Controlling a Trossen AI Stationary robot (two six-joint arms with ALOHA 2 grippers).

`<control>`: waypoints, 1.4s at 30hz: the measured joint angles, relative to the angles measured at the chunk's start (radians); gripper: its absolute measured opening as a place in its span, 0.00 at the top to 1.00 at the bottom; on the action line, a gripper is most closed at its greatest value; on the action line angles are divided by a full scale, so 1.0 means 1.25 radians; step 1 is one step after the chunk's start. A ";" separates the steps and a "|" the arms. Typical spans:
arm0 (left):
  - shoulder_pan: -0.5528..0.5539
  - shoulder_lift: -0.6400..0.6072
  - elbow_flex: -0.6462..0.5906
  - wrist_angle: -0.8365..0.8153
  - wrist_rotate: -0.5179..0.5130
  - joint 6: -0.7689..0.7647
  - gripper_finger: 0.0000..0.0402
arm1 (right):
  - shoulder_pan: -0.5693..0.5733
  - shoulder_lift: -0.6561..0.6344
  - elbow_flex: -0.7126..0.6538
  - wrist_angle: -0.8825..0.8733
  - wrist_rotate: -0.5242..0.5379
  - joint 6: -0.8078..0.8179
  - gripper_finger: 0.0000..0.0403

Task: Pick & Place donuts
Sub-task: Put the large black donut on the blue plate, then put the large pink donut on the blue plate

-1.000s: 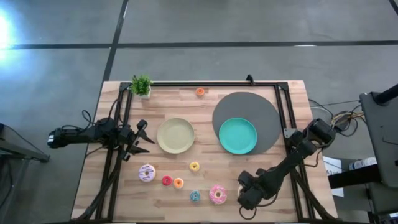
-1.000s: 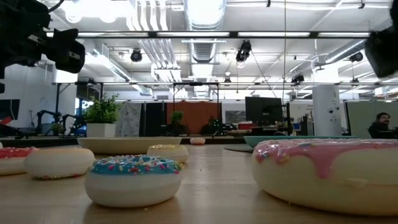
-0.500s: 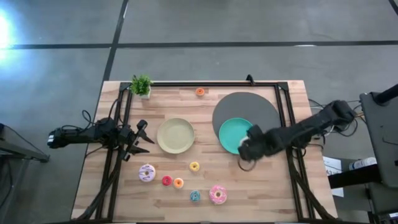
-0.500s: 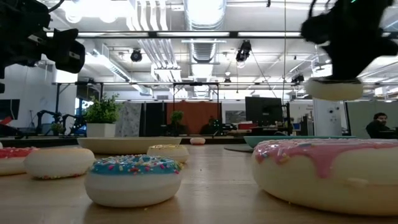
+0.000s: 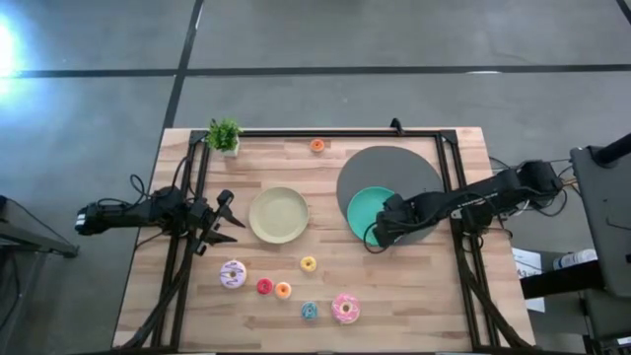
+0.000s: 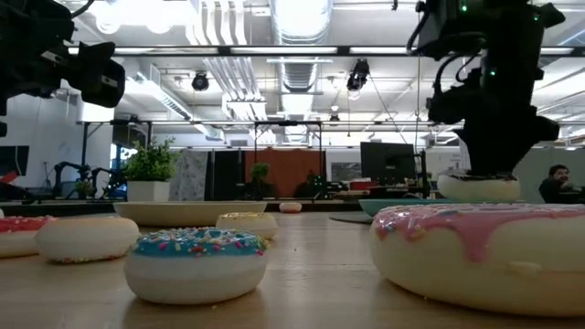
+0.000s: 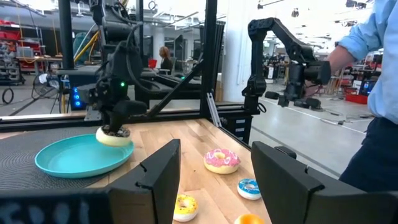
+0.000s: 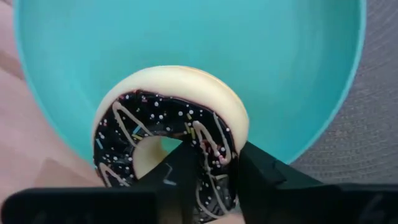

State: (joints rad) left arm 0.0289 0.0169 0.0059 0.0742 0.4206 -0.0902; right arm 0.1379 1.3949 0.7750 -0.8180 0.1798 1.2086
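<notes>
We see the right arm stretched low across the desk (image 5: pixel 394 286), its right gripper (image 5: pixel 383 225) above the near rim of the teal plate (image 5: pixel 367 207), fingers (image 8: pixel 261 177) clamped on the chocolate donut (image 8: pixel 168 140), which hangs just over the plate. The left gripper (image 5: pixel 225 222) rests at the desk's left side beside the cream plate (image 5: pixel 278 214), fingers spread apart. The pink donut (image 5: pixel 345 308) lies near the front edge.

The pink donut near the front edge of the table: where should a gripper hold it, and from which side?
The pink donut lies flat with open wood around it. Probably best from straight above: one finger in the hole, one outside the ring, pinching one side.
</notes>
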 joint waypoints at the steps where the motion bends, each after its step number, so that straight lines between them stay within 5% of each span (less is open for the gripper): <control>1: 0.000 0.000 0.000 0.000 0.000 0.000 0.57 | -0.001 0.003 -0.001 0.003 0.010 0.002 0.75; 9: 0.000 0.008 0.000 0.000 0.000 0.000 0.57 | -0.002 0.013 0.004 -0.010 0.063 -0.012 0.54; 14: 0.000 0.012 0.000 0.000 0.000 0.000 0.57 | 0.000 0.016 0.005 -0.027 -0.021 -0.072 0.45; 30: 0.000 0.015 0.000 0.000 0.000 0.000 0.57 | 0.013 -0.078 0.076 -0.233 0.089 -0.064 0.33; 36: 0.000 0.015 0.000 0.000 0.000 0.000 0.57 | 0.127 -0.054 0.147 0.060 -0.036 -0.305 0.36; 42: 0.000 0.015 0.000 0.000 0.000 0.000 0.57 | 0.223 0.166 0.283 0.136 -0.085 -0.408 0.38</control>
State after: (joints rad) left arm 0.0289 0.0357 0.0059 0.0742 0.4206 -0.0902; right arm 0.4171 1.6024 1.1283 -0.6486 0.0737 0.6987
